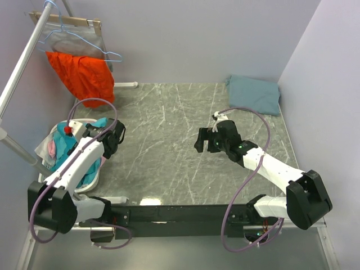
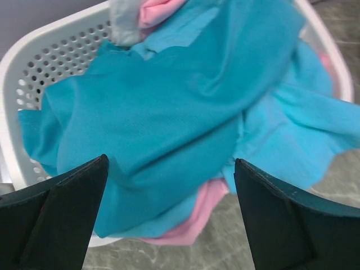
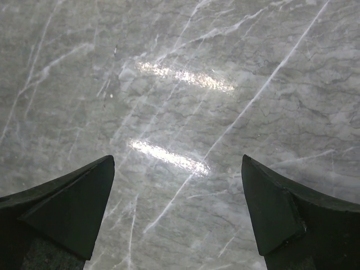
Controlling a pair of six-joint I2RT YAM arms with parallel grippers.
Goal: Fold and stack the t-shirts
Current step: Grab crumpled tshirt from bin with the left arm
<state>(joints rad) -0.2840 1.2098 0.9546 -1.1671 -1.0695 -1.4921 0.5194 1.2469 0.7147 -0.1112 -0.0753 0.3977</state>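
While the teal shirt [image 2: 169, 101] lies crumpled in the white basket [image 2: 34, 50] at the left, we judge the pick-up is in hand: our left pincer [image 2: 169, 163] hovers above it, jaws wide apart and empty, and must next drop and pinch cloth. Further right, our right pincer [image 3: 177, 160] gapes empty over the marble table [image 3: 185, 67]; the grey-blue shirt [image 1: 256, 93] sits folded in the far right corner

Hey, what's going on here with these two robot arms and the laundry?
The left pincer hangs open over a crumpled bright teal cloth t-shirt in the white perforated plastic basket, not gripping it. The right pincer is open above the grey marble table. A folded slate grey-blue t-shirt lies at the table's far right corner.
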